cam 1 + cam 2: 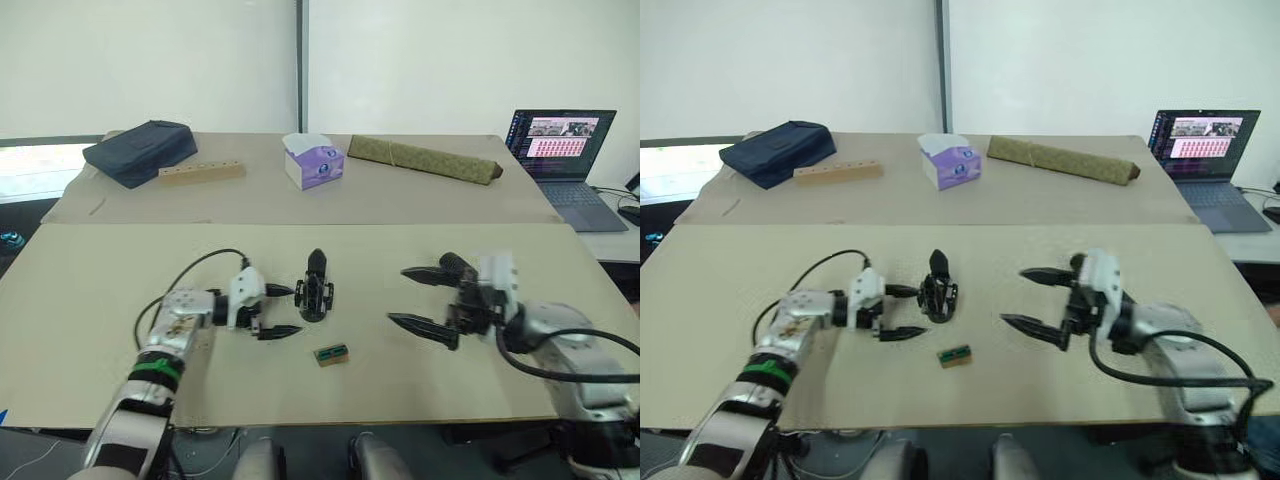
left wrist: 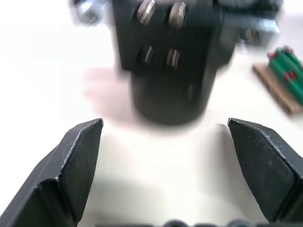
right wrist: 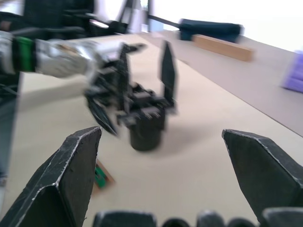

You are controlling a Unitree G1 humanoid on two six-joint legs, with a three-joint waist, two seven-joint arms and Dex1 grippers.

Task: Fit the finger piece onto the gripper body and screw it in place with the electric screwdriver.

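Two pincers are facing each other across the worktop (image 1: 90, 290) and both are spread wide apart with nothing between the fingers. The left pincer (image 1: 281, 311) is sitting just beside the gripper body (image 1: 315, 290), its tips pointing toward three o'clock; in the left wrist view that gripper body (image 2: 170, 56) is looming right in front of the open fingers (image 2: 78, 161), but whether they are touching it cannot be told. The gripper body is standing upright on its round base near the middle of the worktop, two pointed black fingers sticking up. The right pincer (image 1: 418, 298) is hanging well apart from it at three o'clock, tips aiming toward nine o'clock. A small green-and-brown block (image 1: 332, 354) is lying near the gripper body at about five o'clock. Along the far worktop, at twelve o'clock, a tissue box (image 1: 314, 161) is sitting between a dark bag (image 1: 140, 150) and an olive rolled bundle (image 1: 425, 158), and a laptop (image 1: 565, 150) is glowing at two o'clock.
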